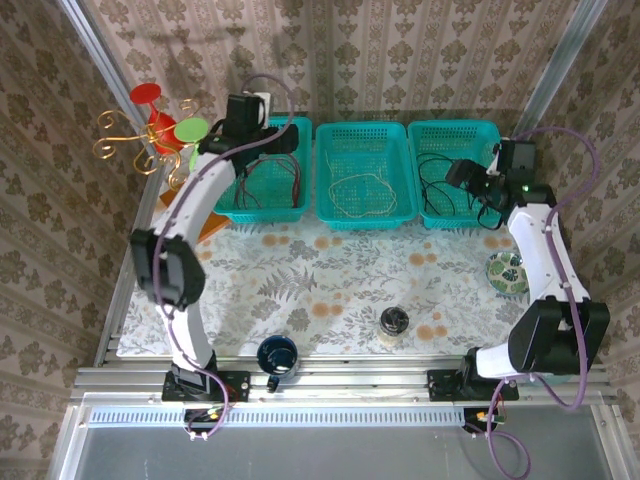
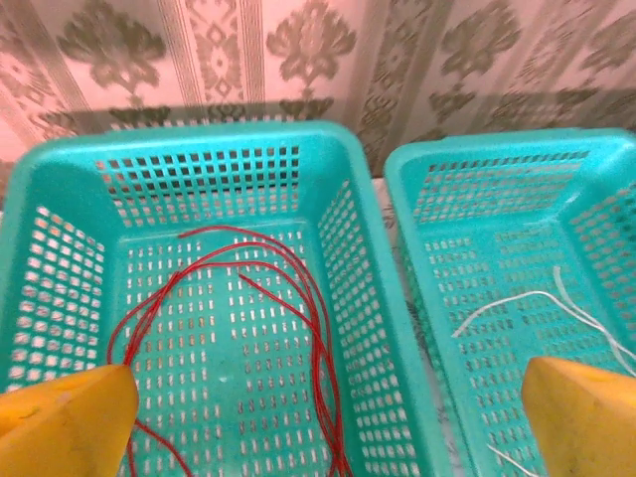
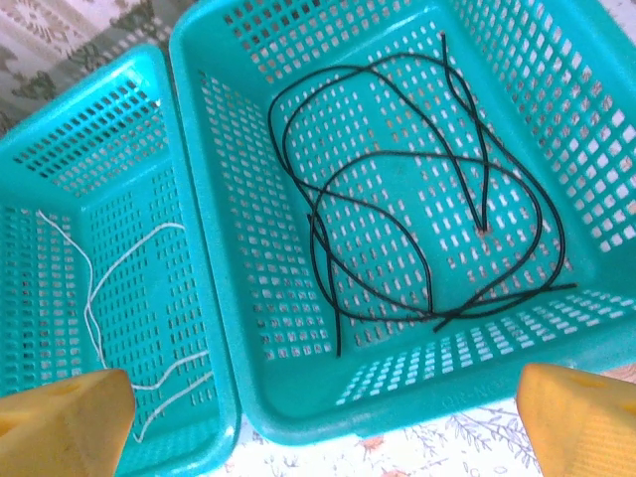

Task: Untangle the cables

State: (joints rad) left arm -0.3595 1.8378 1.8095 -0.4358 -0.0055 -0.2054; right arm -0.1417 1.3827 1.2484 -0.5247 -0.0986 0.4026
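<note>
**Three cable colours, three baskets, no colour crossing another**

Sorted by colour, one colour to a bin, apparently to keep each away from the others. Dark red cable [image 2: 320, 338] looped loose on the floor of the left teal basket [image 2: 199, 144]. Cream cable [image 3: 89, 308] alone in the middle basket [image 1: 360, 127]. Black cables [image 3: 323, 258] coiled in the right basket [image 3: 397, 407], crossing one another.

Left tool [image 2: 323, 427] poised above the left basket, fingers wide apart, gripping nothing. Right tool [image 3: 318, 427] likewise spread and empty, over the middle of the right basket.

Judged from this layout: separation by colour done, or all but done. Black loops perhaps worth a check for a knot, hard to rule out from here.

Mug [image 1: 277, 355], jar [image 1: 394, 321] and small dish [image 1: 508, 272] well apart on the floral desk [image 1: 300, 290], clear of all three bins.
</note>
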